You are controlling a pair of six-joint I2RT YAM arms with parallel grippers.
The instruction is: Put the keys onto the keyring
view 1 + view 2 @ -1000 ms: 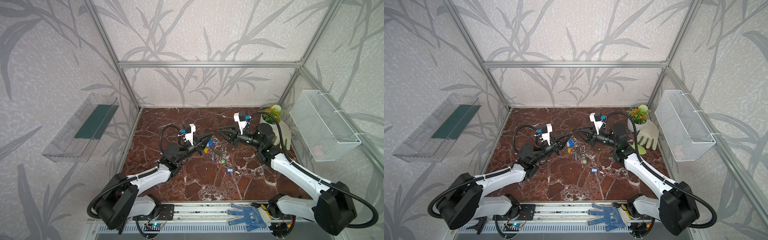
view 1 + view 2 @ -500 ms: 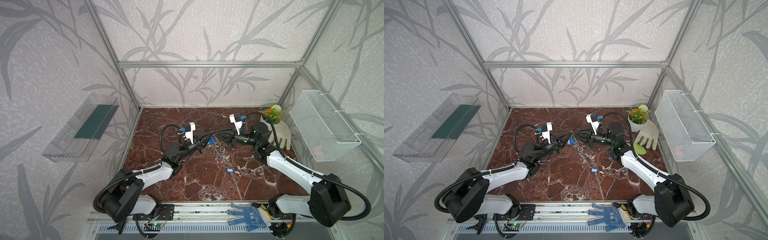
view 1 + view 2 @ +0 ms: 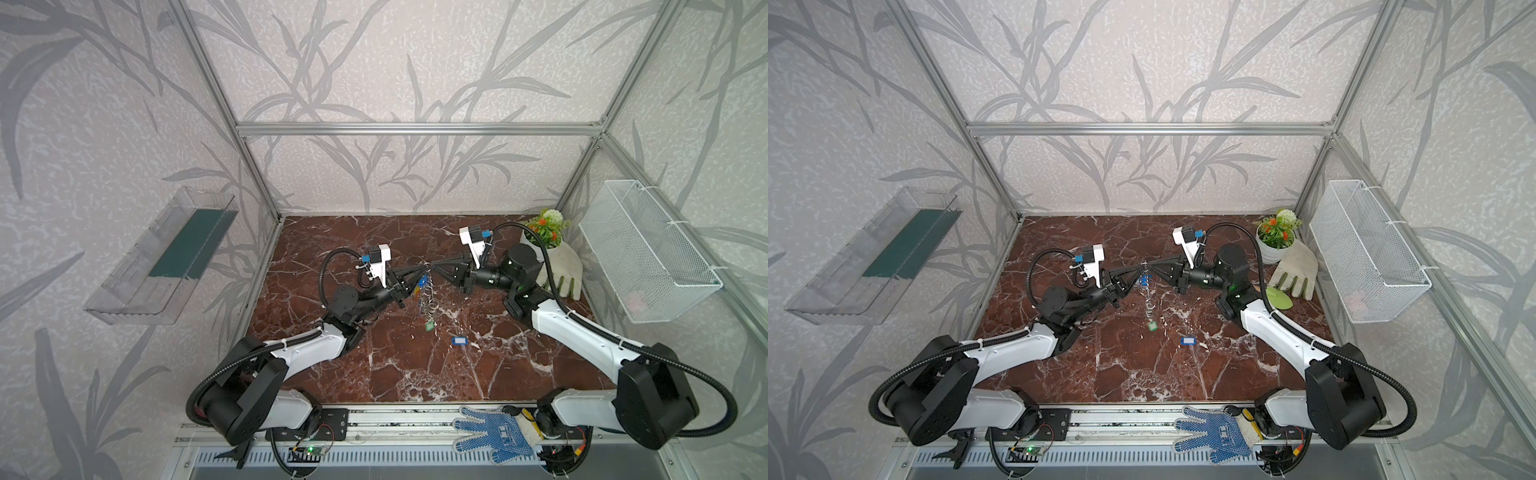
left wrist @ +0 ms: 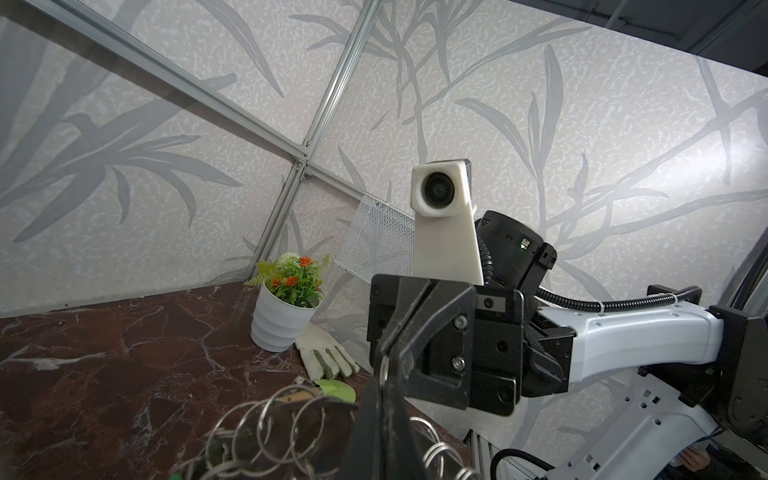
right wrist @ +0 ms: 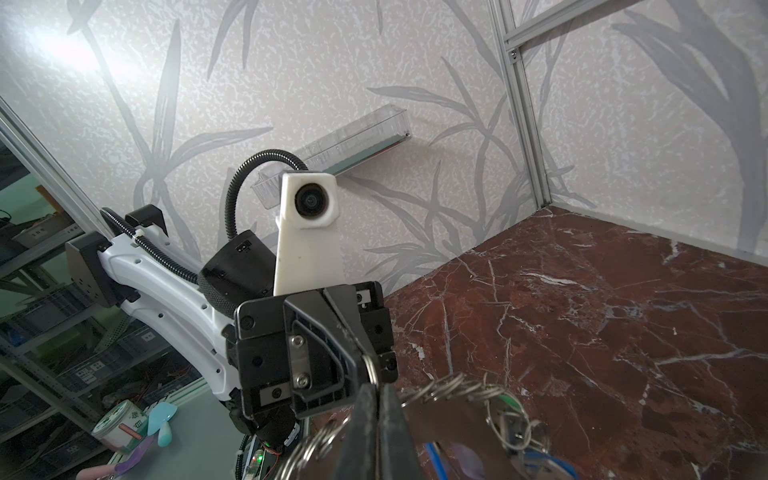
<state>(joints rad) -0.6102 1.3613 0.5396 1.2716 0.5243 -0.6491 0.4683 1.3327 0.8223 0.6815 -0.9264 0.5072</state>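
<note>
Soft, even light fills both top views, leaving only faint shadows on the marble tabletop (image 3: 395,374), and the frame posts (image 3: 215,87) splay outward toward the picture edges. In the right wrist view glare whitens the wall (image 5: 58,45), and the keyring (image 5: 449,419), close to the lens, is blurred in both wrist views.

surface: red-brown marble tabletop (image 3: 395,374) | loose on it: blue-tagged key (image 3: 459,340), out near the middle | far right corner: white flowerpot (image 3: 1275,251), pale work glove (image 3: 1293,270), little green trowel (image 3: 1279,298), all bunched up together
</note>
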